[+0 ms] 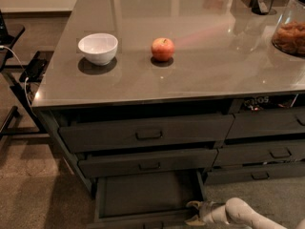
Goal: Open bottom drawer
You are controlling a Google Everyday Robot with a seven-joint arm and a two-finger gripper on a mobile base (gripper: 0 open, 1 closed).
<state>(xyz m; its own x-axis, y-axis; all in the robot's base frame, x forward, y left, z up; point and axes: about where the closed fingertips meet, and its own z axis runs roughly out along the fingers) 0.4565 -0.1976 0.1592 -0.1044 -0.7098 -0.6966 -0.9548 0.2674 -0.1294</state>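
- You had the bottom drawer [143,194] standing well out from under the two taller fronts above it. Its flat dark inside was exposed, so the opening looked largely done.
- Your gripper [194,212] sat low at the drawer's right front corner, spread apart and clasping nothing. I judged it was set there to work the front edge rather than the centre handle.
- The white bowl [97,47] and the apple [162,48] rested on the surface [214,70], well apart from the work below.

One gripper [192,213], low at bottom edge, fingers spread apart, pointing left. One pale arm [238,213], entering from bottom right.
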